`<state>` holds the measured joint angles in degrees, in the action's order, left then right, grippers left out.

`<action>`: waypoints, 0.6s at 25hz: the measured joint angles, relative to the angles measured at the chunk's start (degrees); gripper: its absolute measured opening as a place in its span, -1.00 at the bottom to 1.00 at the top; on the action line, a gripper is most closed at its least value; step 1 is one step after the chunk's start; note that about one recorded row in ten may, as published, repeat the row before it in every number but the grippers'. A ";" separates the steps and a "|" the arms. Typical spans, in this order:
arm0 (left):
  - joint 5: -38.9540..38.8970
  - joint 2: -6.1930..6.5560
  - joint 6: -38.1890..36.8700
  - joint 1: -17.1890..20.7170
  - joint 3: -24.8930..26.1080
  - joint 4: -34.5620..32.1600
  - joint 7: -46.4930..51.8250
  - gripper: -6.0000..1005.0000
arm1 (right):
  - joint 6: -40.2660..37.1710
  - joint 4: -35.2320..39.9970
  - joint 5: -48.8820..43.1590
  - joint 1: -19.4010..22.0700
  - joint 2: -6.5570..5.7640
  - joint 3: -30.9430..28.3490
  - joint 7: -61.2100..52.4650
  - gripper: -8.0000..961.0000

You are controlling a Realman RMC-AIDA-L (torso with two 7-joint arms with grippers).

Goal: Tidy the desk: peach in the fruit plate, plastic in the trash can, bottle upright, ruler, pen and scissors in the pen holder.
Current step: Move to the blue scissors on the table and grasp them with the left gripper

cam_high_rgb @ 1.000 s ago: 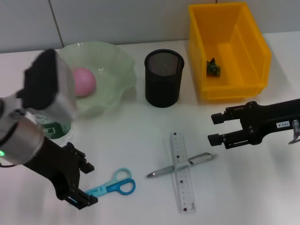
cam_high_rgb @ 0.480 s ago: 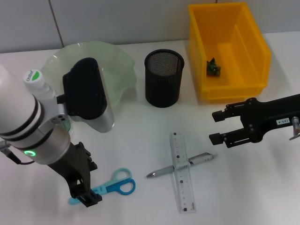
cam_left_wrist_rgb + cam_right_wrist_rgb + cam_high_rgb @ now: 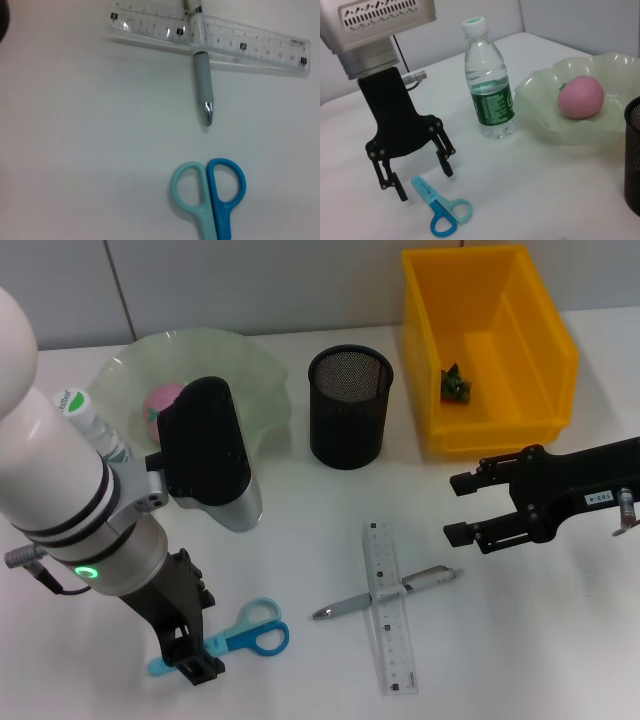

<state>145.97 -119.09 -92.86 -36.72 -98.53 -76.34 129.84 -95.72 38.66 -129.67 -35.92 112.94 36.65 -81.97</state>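
Left tool (image 3: 417, 185) spread over flat scissors (image 3: 230, 638), blades toward it, handles toward ruler (image 3: 388, 605)

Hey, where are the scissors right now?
In the head view the scissors lie flat on the table near its front edge, on the robot's left, with the open left gripper straddling their blade end and the pen and ruler to their right.

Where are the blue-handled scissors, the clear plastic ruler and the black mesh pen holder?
Blue-handled scissors (image 3: 443, 217), right wrist view, on the finger loops.
Clear plastic ruler (image 3: 389, 611), head view, on the middle of its strip, just below the pen crossing it.
Black mesh pen holder (image 3: 348, 420), head view, on its front wall.
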 joint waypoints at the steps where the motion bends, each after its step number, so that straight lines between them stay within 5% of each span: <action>1: 0.03 0.00 0.14 -0.03 -0.40 0.19 0.01 0.50 | 0.00 0.00 0.00 0.00 0.00 0.00 0.00 0.59; 15: 0.34 0.00 2.35 -0.07 -4.25 0.81 0.20 0.35 | 0.82 -0.31 0.04 -0.27 0.18 0.00 0.90 0.59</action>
<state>146.31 -119.09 -90.51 -36.78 -102.78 -75.52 130.04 -94.90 38.35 -129.63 -36.19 113.11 36.65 -81.06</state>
